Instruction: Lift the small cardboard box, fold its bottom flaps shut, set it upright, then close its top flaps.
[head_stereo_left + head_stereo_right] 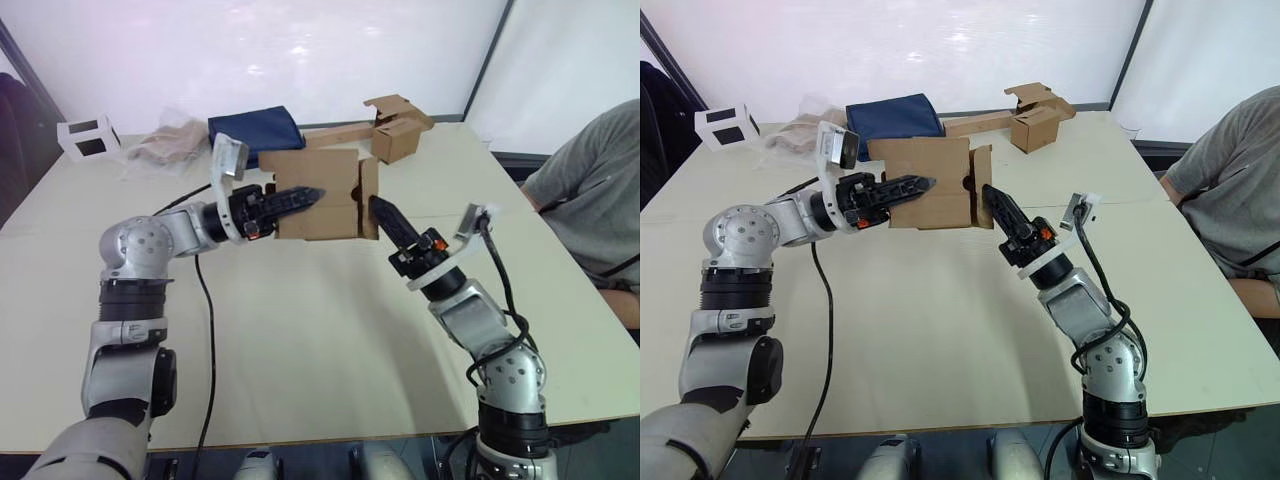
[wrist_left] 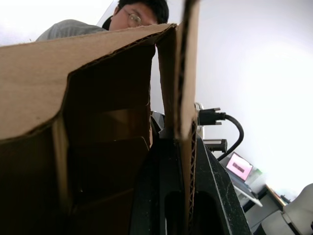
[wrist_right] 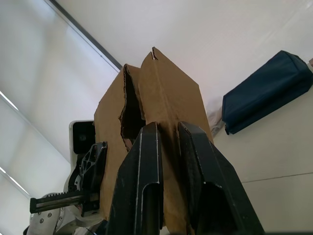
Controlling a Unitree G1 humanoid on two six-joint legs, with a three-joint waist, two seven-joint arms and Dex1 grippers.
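The small cardboard box (image 1: 318,194) hangs in the air between the two grippers, clear of the pale table (image 1: 300,340) beneath them. The left gripper (image 1: 303,197) reaches in from the box's left side, and its wrist view shows a cardboard panel edge-on between its two black fingers (image 2: 161,196), which are closed on it. The right gripper (image 1: 385,213) comes up against the box's right side, where one flap (image 1: 369,197) stands out edge-on; in its wrist view the two fingers (image 3: 142,181) lie close together with only a thin slot between them, their tips against the cardboard, though whether they pinch a flap I cannot tell. Beyond the grippers, farther across the table, lie a folded dark blue bag (image 1: 255,130), a second brown box with a long strip (image 1: 385,128), some crumpled plastic (image 1: 165,140) and a small white frame (image 1: 87,135). A person in a grey shirt (image 1: 590,200) sits just off the right gripper's outer side.
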